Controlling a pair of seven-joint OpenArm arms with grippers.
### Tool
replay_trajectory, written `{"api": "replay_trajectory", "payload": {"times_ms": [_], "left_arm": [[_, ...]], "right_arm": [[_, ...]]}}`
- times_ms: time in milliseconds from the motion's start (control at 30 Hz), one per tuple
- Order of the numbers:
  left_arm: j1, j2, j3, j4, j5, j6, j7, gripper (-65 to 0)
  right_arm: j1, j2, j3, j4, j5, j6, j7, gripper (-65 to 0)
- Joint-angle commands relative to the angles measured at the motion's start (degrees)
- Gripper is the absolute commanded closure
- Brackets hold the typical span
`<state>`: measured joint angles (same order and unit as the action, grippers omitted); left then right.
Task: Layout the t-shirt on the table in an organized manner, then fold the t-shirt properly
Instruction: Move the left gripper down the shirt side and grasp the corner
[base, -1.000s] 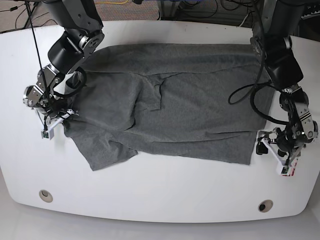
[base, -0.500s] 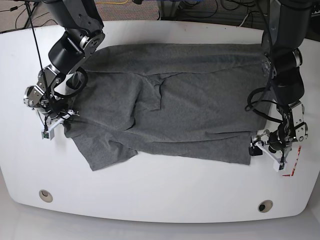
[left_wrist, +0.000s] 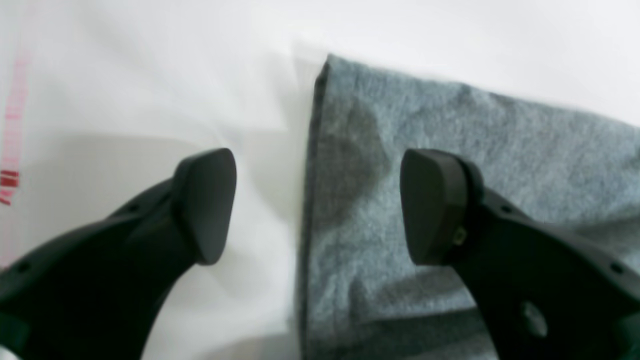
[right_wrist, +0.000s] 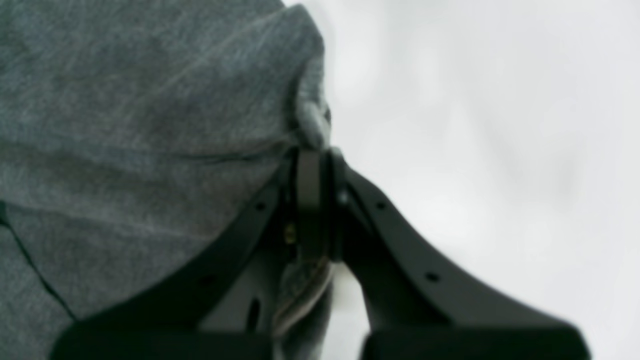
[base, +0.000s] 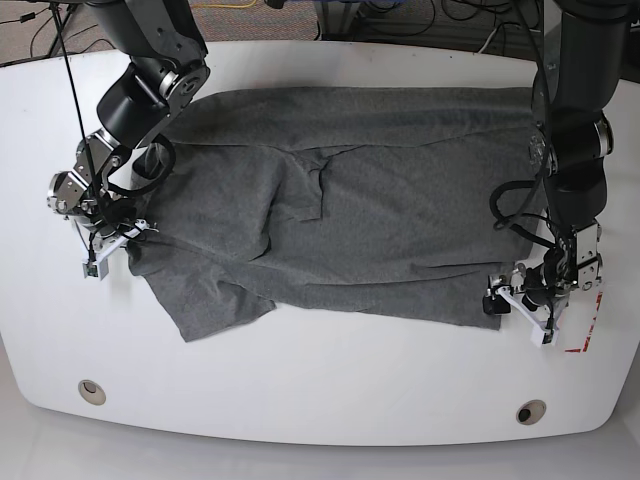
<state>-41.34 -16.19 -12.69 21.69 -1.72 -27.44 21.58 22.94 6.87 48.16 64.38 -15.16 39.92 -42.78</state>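
My right gripper (right_wrist: 312, 165) is pressed together on an edge of the t-shirt (base: 340, 200), which lies spread but wrinkled on the table (base: 320, 400), so this side cannot slip. My left gripper (left_wrist: 317, 205) is spread over the opposite edge, one finger above cloth and one above bare table, I think to take that edge and pull the cloth flat.
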Motion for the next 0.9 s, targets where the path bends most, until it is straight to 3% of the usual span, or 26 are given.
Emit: {"api": "replay_trajectory", "payload": {"times_ms": [0, 467, 600, 667, 867], "left_arm": [[-1.87, 0.76, -0.02, 0.68, -0.53, -0.29, -0.79, -48.5], [-0.81, 4.01, -0.02, 0.94, -0.53, -0.29, -1.06, -45.6], [-0.55, 4.01, 0.07, 1.03, -0.53, -0.21, -1.94, -32.9], [-0.55, 4.01, 0.07, 0.68, -0.44, 0.14, -3.69, -22.6], [1.21, 4.01, 4.12, 1.21, -0.53, 8.5, -6.68, -0.6]], "right_arm": [[1.46, 0.82, -0.12, 0.9, 0.61, 0.08, 0.98, 0.0], [1.37, -0.32, -0.12, 0.98, 0.61, 0.08, 0.98, 0.0], [1.37, -0.32, -0.12, 0.9, 0.61, 0.08, 0.98, 0.0], [1.02, -0.32, -0.29, 0.9, 0.61, 0.08, 0.98, 0.0], [1.02, -0.32, -0.47, 0.9, 0.61, 0.08, 0.98, 0.0]]}}
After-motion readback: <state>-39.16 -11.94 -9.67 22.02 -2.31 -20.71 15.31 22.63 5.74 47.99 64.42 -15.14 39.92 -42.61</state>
